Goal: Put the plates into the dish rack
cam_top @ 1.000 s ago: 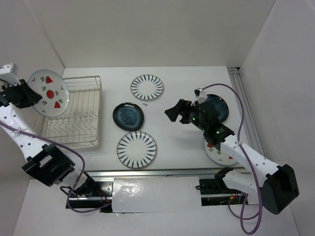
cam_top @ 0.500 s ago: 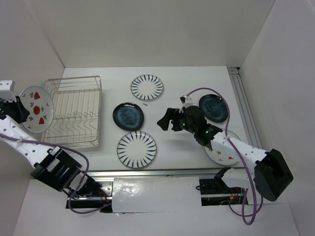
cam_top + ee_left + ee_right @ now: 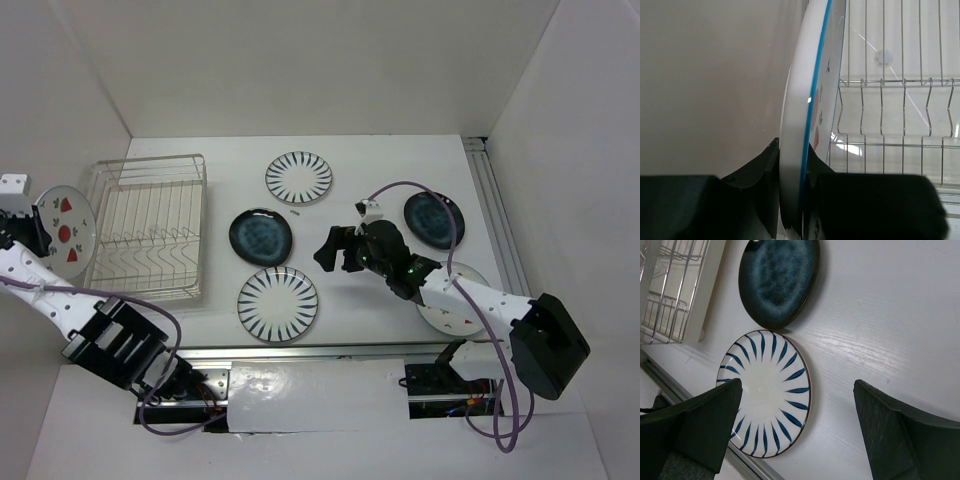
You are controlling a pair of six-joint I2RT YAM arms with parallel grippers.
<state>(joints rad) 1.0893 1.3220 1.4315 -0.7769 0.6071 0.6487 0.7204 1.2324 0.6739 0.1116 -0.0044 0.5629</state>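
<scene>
**A:** What do the left jaws hold?

**B:** They pinch the melon plate (image 3: 810, 125) by its rim, edge-on and nearly upright. The rack (image 3: 890, 125) lies just past the plate's printed face, to one side of the jaws. No plate shows in it.

**A:** How should the loading go?

**B:** I'd carry the plate sideways over the rack's outer wires, keeping it upright and in line with the tines. Then lower the rim into an end gap, leaving slots for the other five. Let go only once it leans on a tine.

**A:** And the right jaws?

**B:** Spread wide, gripping nothing, hovering above the counter (image 3: 880, 330). Below them a striped plate (image 3: 767, 395) and a blue plate (image 3: 777, 280) lie just beside each other.

**A:** Anything in the way?

**B:** The rack's outer wires stand between plate and tines, and the wall (image 3: 715, 75) is close on the jaws' other side, so there's little room to swing.
</scene>
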